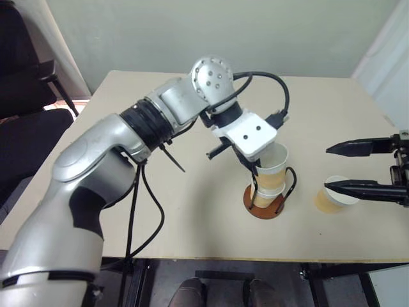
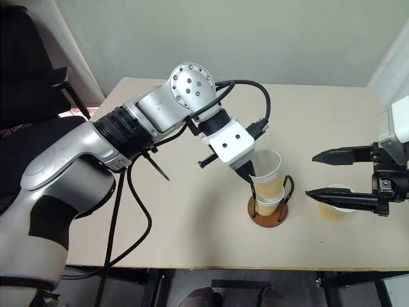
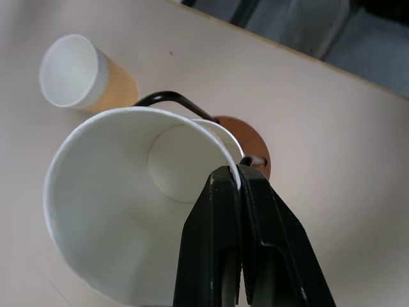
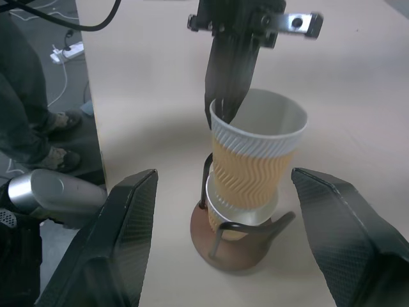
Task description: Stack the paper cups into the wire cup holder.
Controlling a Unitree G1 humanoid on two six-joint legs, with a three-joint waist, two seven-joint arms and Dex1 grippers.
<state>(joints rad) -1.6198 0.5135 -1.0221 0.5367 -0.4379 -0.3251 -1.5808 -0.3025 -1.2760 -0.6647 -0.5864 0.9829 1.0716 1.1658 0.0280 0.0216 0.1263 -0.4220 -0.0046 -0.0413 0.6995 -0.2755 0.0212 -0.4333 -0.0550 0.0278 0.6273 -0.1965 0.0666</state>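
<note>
Near the middle of the head view, the left claw is clenched on the rim of a paper cup, one finger inside the wall and one outside, and holds that cup partly nested in a second cup that already sits in the wire cup holder on the bench. The held cup leans a little and its rim stands well above the lower cup's rim, so I judge it is not yet seated. The third cup lies at the right of the frame, just beside the lower finger of the right claw, which hangs released with its fingers wide apart; whether that finger touches the cup is hard to tell. The risk I see: pushed down while tilted, the cup could jam on a wire loop or tip the light holder, and a pinched rim may crease or spring askew when let go.
</note>
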